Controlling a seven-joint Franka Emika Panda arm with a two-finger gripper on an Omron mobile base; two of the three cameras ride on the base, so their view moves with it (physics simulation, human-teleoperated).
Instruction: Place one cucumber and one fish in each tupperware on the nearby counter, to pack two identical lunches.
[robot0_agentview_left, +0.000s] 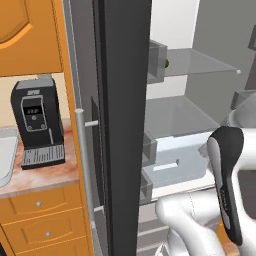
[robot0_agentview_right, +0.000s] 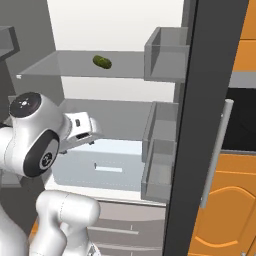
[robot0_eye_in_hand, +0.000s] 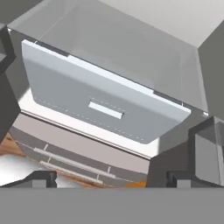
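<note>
Open fridge interior, cucumber on glass shelf, coffee machine on counter, hand spread, empty.

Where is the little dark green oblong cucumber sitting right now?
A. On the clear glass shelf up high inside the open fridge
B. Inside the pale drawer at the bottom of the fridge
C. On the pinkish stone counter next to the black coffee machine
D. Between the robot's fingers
A: in the right base view the small dark green oblong cucumber lies on the upper clear glass shelf of the open fridge, well above the open gripper.
</note>
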